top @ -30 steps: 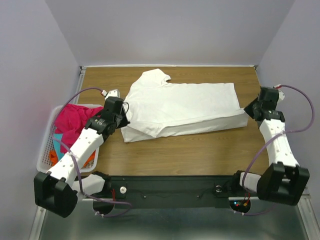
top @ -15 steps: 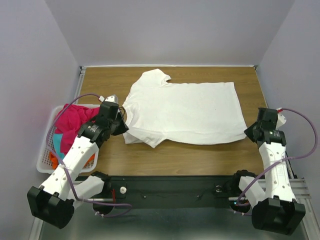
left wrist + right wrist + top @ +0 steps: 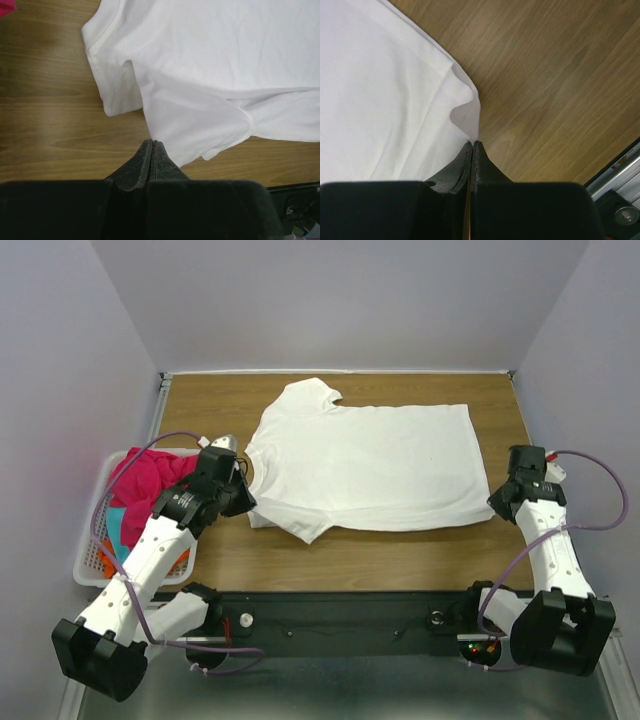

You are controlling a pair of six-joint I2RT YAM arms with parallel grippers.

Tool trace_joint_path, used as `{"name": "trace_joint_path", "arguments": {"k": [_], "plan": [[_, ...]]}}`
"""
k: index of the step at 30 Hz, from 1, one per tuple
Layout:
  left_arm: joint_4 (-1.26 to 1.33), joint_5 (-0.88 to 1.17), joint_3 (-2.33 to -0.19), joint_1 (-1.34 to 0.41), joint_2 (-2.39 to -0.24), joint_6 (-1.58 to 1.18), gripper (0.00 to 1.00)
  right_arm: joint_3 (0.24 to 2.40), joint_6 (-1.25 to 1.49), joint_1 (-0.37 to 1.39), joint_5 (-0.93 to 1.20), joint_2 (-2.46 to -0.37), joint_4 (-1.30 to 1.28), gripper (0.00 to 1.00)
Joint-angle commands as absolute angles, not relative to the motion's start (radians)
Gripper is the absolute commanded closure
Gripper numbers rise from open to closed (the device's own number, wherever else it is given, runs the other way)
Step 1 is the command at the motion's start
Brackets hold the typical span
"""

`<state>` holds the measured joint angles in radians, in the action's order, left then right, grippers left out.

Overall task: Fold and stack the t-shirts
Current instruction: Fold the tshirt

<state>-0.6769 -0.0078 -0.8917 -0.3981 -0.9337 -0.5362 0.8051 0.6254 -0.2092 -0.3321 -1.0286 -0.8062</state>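
White t-shirt [image 3: 370, 465], one; coloured t-shirts [image 3: 145, 480], three, in basket [image 3: 85, 565]; left gripper [image 3: 152, 144], right gripper [image 3: 471, 145] closed on white t-shirt.

Large white cloth t-shirt [image 3: 365, 465] spread flat mid-frame on brown wooden table [image 3: 400, 558], white plastic lattice basket [image 3: 86, 562] at left edge

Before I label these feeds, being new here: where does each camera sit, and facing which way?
Top external: above, behind the robot, looking down on the table; both arms show.
Left wrist: on that arm, facing its shut left tool at the edge of the white t-shirt.
Right wrist: likewise, right tool at a corner.
All share the shirt.
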Motion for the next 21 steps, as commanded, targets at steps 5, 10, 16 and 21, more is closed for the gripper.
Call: {"name": "trace_joint_path", "arguments": {"k": [5,10,16,21], "plan": [[-0.655,0.032,-0.899,-0.400,-0.942,-0.518,1.00,0.871,0.604,-0.215,-0.422,-1.117,-0.719,0.99],[-0.657,0.012,-0.888,-0.402,-0.920,-0.520,1.00,0.884,0.589,-0.216,-0.419,-1.130,-0.707,0.99],[-0.562,0.009,-0.884,-0.402,-0.997,-0.506,1.00,0.922,0.568,-0.216,-0.388,-1.235,-0.666,0.99],[-0.511,-0.072,-0.910,-0.402,-1.086,-0.463,1.00,0.954,0.557,-0.216,-0.367,-1.313,-0.620,0.99]]}}
